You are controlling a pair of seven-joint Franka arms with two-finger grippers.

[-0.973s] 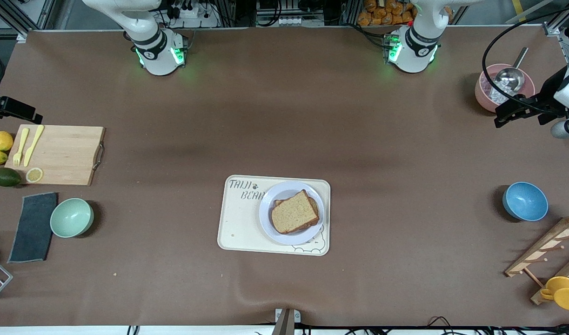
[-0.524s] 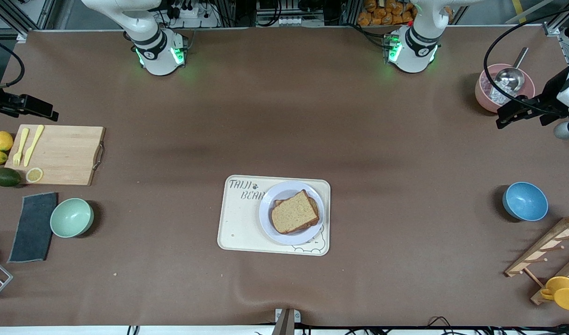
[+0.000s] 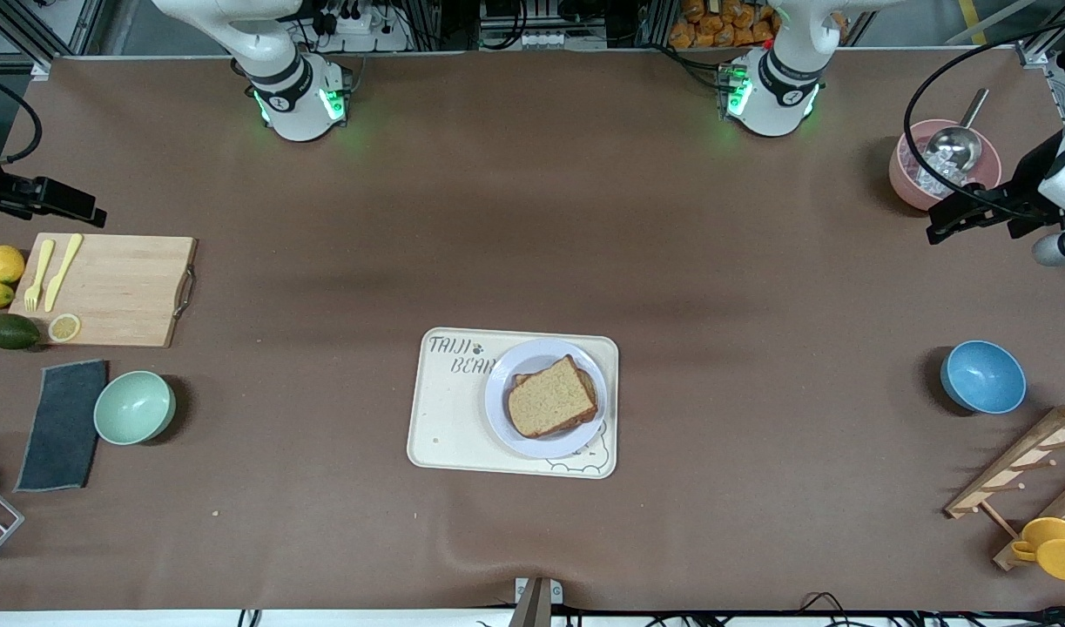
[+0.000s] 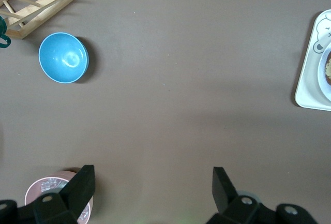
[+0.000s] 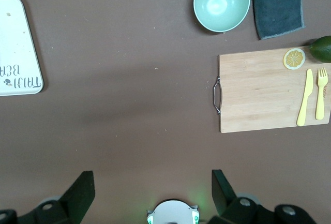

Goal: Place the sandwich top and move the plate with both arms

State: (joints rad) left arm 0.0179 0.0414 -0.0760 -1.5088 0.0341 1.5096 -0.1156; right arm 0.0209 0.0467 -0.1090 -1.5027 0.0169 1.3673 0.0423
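The sandwich top [image 3: 551,397], a plain brown bread slice, lies on another slice on the pale round plate [image 3: 506,409]. The plate stands on the cream bear-printed tray [image 3: 449,418], at the end toward the left arm. My left gripper [image 3: 937,218] hangs open high over the left arm's end of the table, beside the pink bowl [image 3: 911,183]. In the left wrist view that gripper [image 4: 153,175] holds nothing. My right gripper [image 3: 88,209] hangs open high over the right arm's end, near the cutting board [image 3: 118,287]. The right wrist view shows the right gripper [image 5: 152,178] also empty. Both are well away from the plate.
Toward the right arm's end lie lemons [image 3: 3,263], an avocado [image 3: 10,331], a yellow fork and knife [image 3: 49,272], a green bowl [image 3: 134,407] and a dark cloth [image 3: 62,425]. Toward the left arm's end are a blue bowl [image 3: 983,376], a wooden rack [image 3: 1020,470] and a yellow cup [image 3: 1054,547].
The right gripper has drifted a little toward the table's middle and then stopped. The left gripper has barely shifted. The sandwich and plate have not moved.
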